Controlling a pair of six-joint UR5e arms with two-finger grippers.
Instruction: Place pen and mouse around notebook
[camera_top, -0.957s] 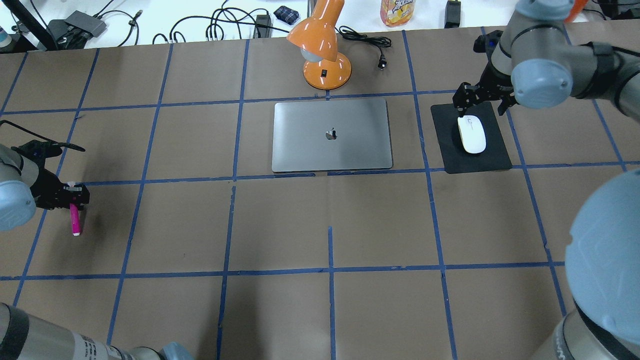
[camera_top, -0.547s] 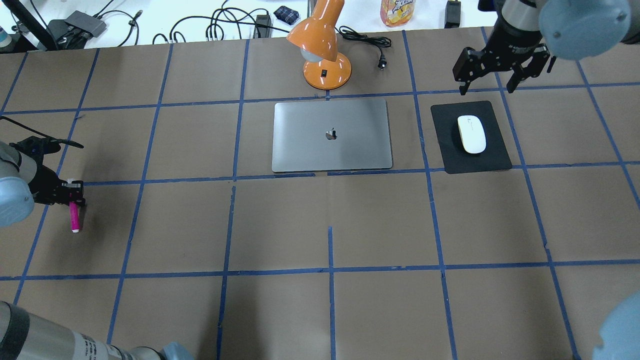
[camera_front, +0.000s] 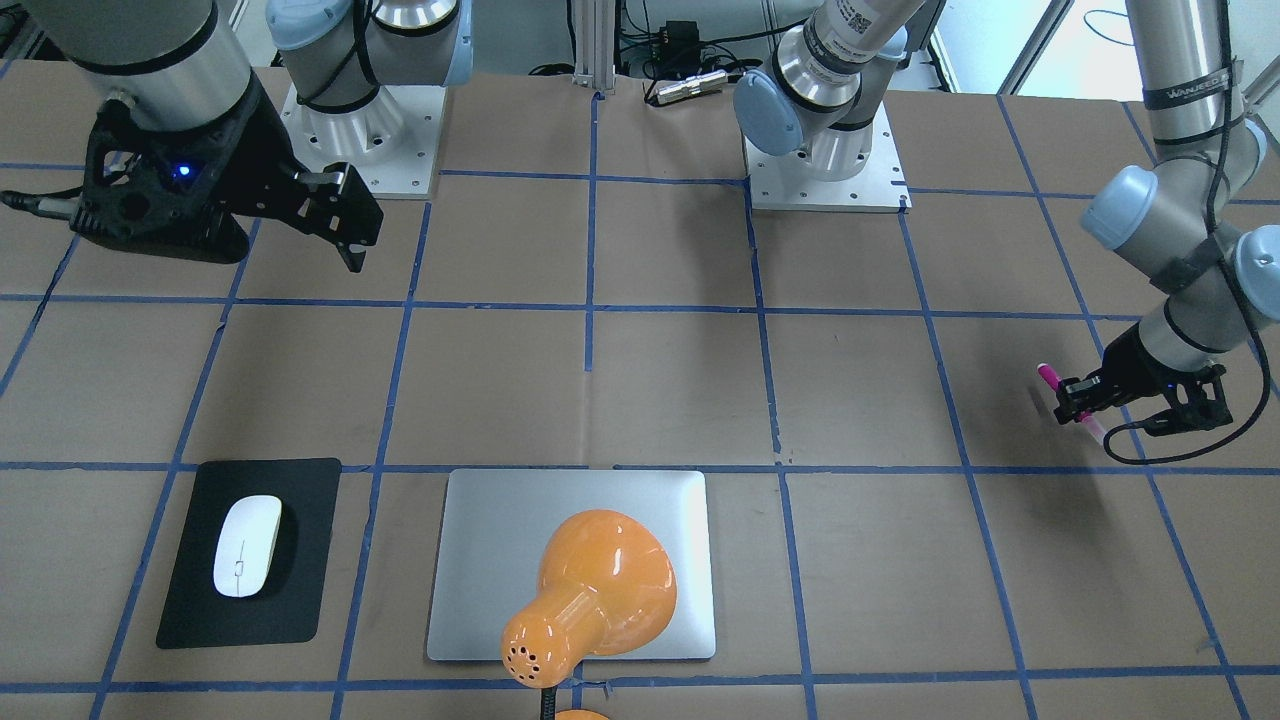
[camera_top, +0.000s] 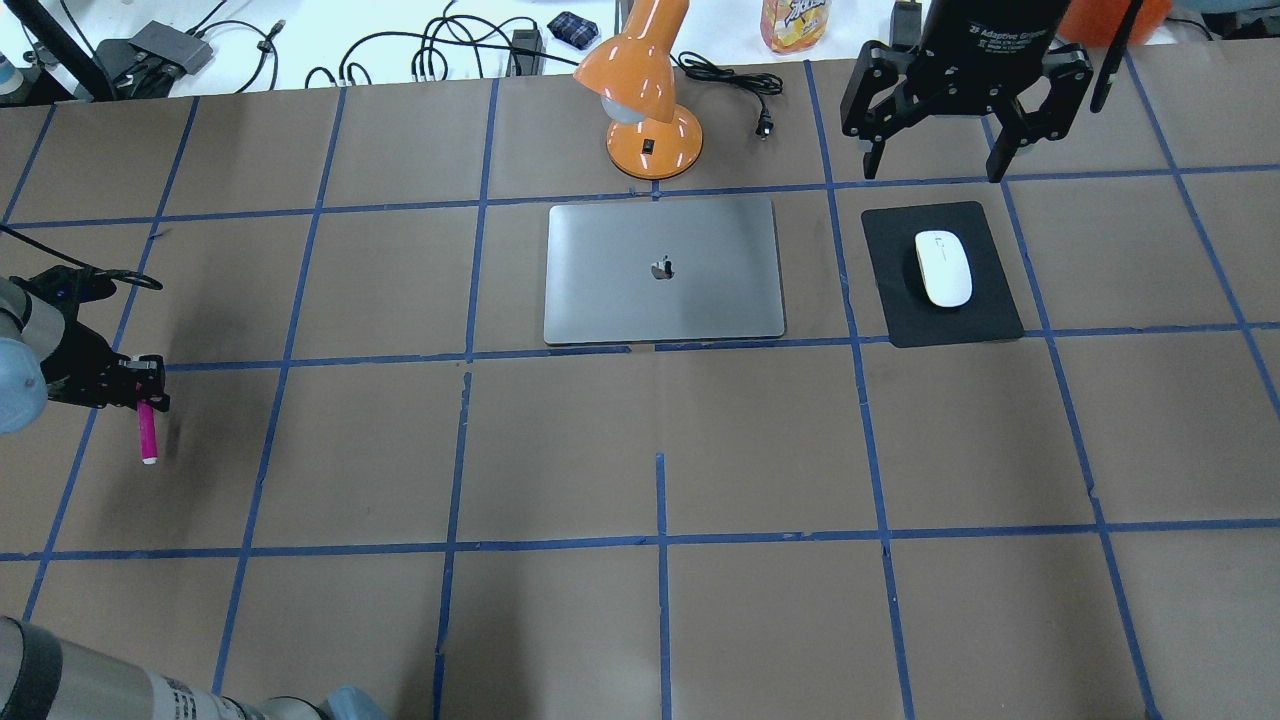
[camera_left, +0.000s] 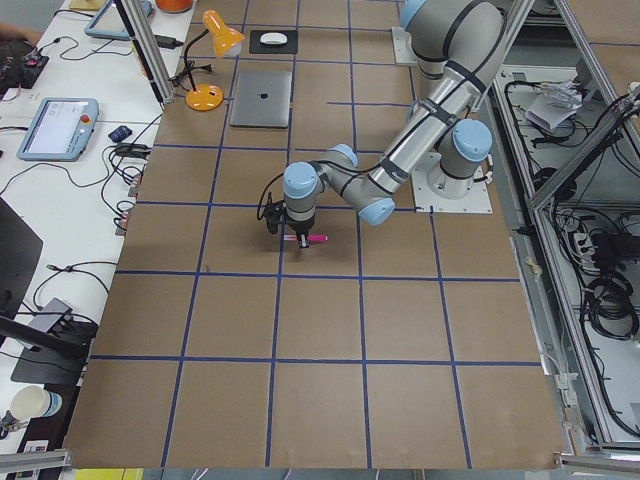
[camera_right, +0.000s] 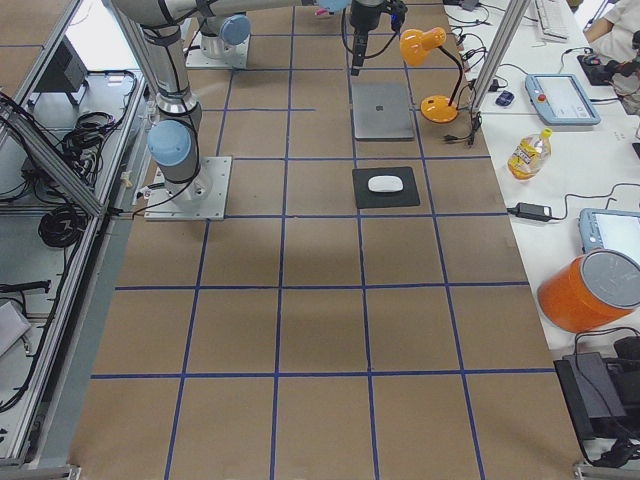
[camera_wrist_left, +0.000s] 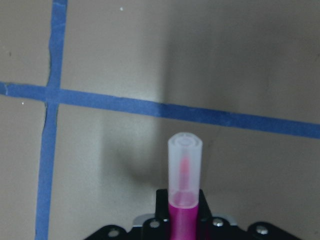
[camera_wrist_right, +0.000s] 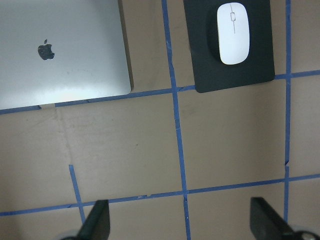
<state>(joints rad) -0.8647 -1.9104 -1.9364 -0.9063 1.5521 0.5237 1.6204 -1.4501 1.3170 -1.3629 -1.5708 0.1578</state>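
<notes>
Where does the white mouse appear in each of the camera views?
Exterior front-facing: mouse lower left, on the black mat.
Overhead exterior: mouse upper right, right of the notebook.
Exterior left: mouse at the top, left of centre.
Exterior right: mouse upper centre.
Left wrist-mounted: not in it.
Right wrist-mounted: mouse top right.
Shared landmark: the black mat under it.

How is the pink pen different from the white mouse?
The pen is pink, thin and stick-shaped; the mouse is white, flat and oval. The pen is pinched in the left gripper, while the mouse lies free on a black mat with no gripper touching it. The pen is far from the laptop; the mouse sits just beside it. Both are much smaller than the laptop.
</notes>
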